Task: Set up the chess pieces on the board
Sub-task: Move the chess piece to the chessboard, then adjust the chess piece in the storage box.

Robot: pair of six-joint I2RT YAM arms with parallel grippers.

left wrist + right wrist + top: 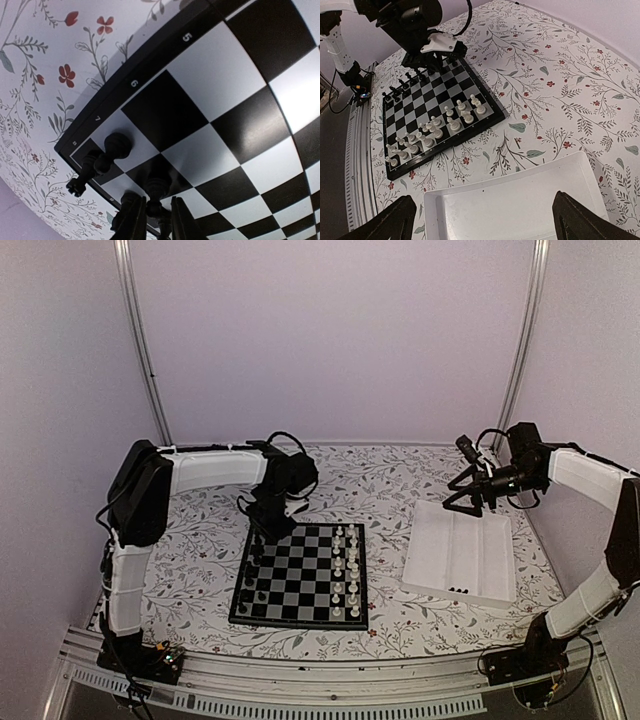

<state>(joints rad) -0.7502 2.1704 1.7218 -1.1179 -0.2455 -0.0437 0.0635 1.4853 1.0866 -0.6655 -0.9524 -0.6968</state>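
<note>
The board (300,618) lies in the middle of the table. White pieces (345,575) fill its right columns and a few black chess pieces (250,585) stand along its left side. My left gripper (263,538) is low over the board's far left corner. In the left wrist view its fingers (131,220) are opening around a black chess piece (157,187) whose base meets a dark square. Three more black pieces (116,145) stand beside it at the corner. My right gripper (470,498) hangs open and empty above the white tray (455,550).
A few black pieces (460,589) lie at the tray's near edge. In the right wrist view the tray (520,210) fills the bottom and the board (440,152) lies beyond it, with the left arm (415,25) over its far corner. A floral cloth (200,550) covers the table.
</note>
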